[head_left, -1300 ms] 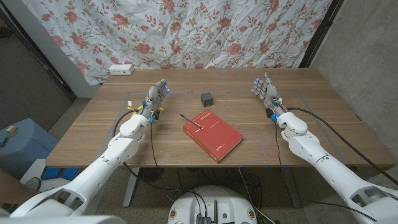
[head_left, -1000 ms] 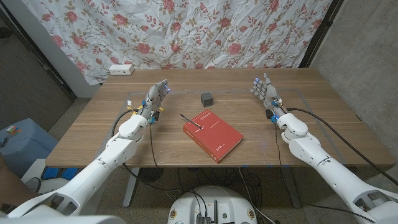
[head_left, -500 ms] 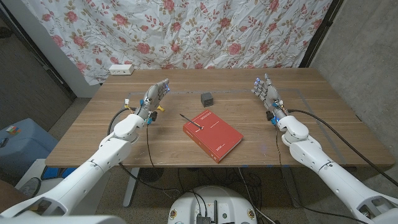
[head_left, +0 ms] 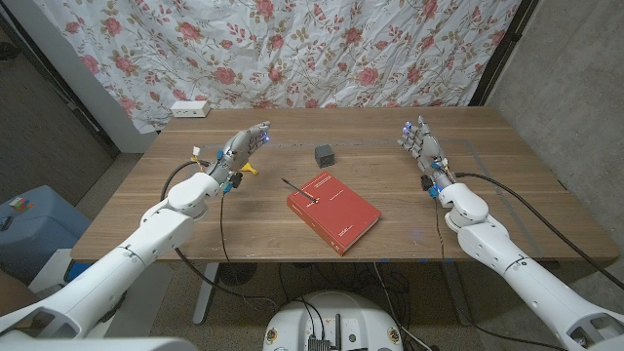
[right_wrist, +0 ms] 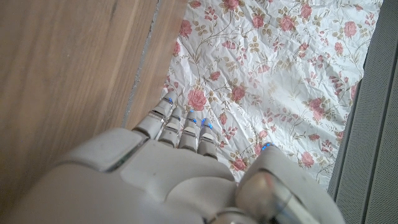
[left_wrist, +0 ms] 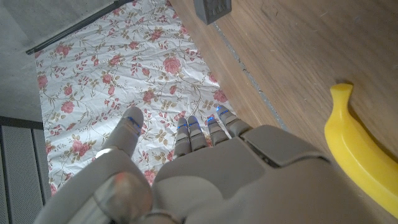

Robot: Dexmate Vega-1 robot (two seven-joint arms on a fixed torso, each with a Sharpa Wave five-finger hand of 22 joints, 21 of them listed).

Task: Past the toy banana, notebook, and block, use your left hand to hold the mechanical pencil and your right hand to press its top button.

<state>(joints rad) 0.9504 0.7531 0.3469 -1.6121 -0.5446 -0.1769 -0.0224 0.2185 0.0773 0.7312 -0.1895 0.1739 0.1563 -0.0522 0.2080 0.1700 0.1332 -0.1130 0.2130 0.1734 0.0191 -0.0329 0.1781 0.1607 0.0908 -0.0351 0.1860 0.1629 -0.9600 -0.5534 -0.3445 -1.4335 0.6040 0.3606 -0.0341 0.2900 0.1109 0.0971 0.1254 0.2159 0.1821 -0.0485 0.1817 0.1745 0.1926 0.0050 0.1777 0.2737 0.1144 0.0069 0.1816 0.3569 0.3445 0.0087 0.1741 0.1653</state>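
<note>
Even indoor light, soft shadows — head view sharp, wrist close-ups slightly blurred.

table [head_left: 487,195]: wood, matt, visible grain | notebook [head_left: 333,212]: red cover, smooth, slight sheen | toy banana [left_wrist: 354,149]: yellow plastic, glossy | block [head_left: 325,153]: dark grey, matt | backdrop [head_left: 292,49]: creased floral cloth | left hand [head_left: 241,150]: smooth grey plastic shell

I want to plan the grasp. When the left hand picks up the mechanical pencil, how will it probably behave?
The mechanical pencil looks thin and stiff, so probably light and hard to pinch. It lies half on the red notebook, so its raised end may tip or slide off. Being slender and round, it will likely roll on the table.
</note>
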